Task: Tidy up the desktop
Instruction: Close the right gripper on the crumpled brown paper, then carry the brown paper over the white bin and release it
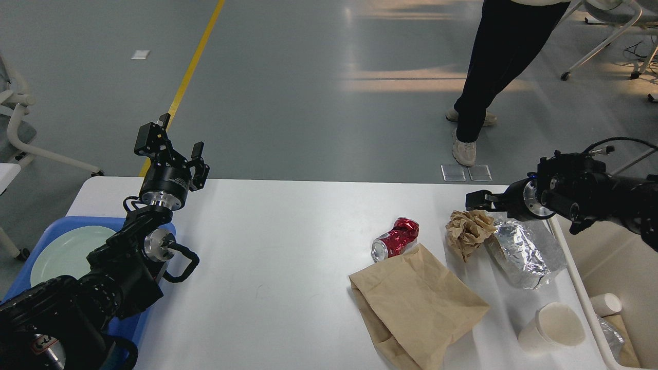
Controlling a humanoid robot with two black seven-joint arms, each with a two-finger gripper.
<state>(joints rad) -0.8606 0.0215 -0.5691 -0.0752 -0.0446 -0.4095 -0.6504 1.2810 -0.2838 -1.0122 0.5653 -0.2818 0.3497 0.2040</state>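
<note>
The right gripper (475,200), its opening unclear from here, hovers just above the crumpled brown paper ball (468,229) on the desktop (288,246); next it must descend and grasp it.

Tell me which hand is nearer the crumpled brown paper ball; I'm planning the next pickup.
Right. The right hand hovers just above the crumpled brown paper ball, at its far edge. The left hand is raised far across the white desktop, by the blue tray.
</note>
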